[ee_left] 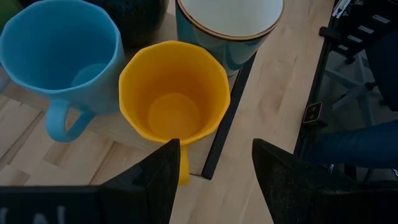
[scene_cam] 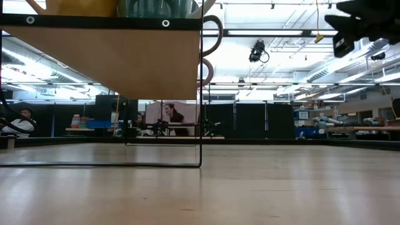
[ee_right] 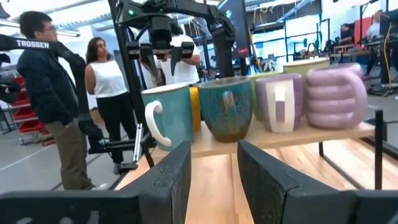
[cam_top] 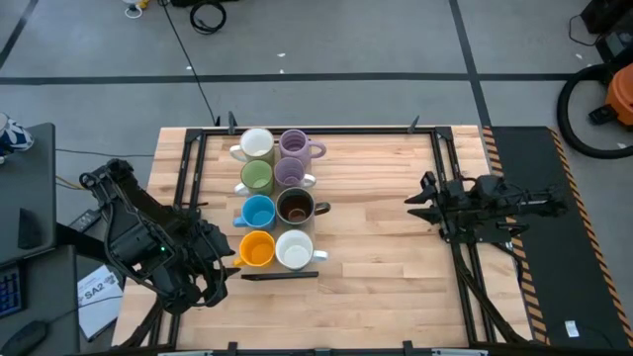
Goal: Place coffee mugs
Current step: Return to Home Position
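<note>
All eight coffee mugs [cam_top: 291, 174] are up on the little raised shelf [ee_right: 292, 138] on the desk [cam_top: 386, 267], in two rows of four. One row goes white mug [cam_top: 257, 144], green mug [cam_top: 257, 176], blue mug [cam_top: 258, 212], yellow-orange mug [cam_top: 257, 248]. Right beside it are two lavender mugs [cam_top: 294, 144], the dark mug [cam_top: 296, 206] and a second white mug [cam_top: 295, 250]. The left end effector [ee_left: 214, 180] sits just off the shelf corner by the yellow-orange mug, fingers spread, nothing in them. The right end effector [ee_right: 213, 177] is well away from the shelf on the lavender side, facing it, fingers also apart and empty.
</note>
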Tool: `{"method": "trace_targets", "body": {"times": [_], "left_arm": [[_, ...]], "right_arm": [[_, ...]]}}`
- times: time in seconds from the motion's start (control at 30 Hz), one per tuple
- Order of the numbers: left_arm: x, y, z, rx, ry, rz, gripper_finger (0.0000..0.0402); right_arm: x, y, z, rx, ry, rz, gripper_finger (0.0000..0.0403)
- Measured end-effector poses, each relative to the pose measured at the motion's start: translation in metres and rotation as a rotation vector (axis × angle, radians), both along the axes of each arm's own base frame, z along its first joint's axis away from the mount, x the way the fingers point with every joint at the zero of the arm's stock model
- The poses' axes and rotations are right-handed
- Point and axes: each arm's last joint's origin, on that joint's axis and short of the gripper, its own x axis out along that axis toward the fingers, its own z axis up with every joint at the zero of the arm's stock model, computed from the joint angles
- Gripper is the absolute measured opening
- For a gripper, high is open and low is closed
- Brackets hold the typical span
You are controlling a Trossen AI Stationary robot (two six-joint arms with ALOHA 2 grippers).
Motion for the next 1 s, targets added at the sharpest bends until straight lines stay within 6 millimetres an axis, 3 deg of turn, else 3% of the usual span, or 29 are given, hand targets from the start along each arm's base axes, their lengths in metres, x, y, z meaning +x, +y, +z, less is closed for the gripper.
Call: {"method": "trace_targets", "body": {"times": [0.43,0.6,1.0], "left_arm": [[0.000,0.000,0.000,0.001,0.000,0.000,0.0206],[0.000,0.000,0.000,0.001,0.000,0.000,0.0206],[0.003,-0.004,0.002,-0.044,-0.031,-0.009,0.0206]], "right_arm": [[0.010,0.001,-0.030,-0.005,0.023,-0.006,0.0136],[0.013,-0.001,-0.043,0.002,0.059,-0.081,0.0136],[0.014,-0.002,-0.047,-0.013,0.092,-0.107,0.0136]]}}
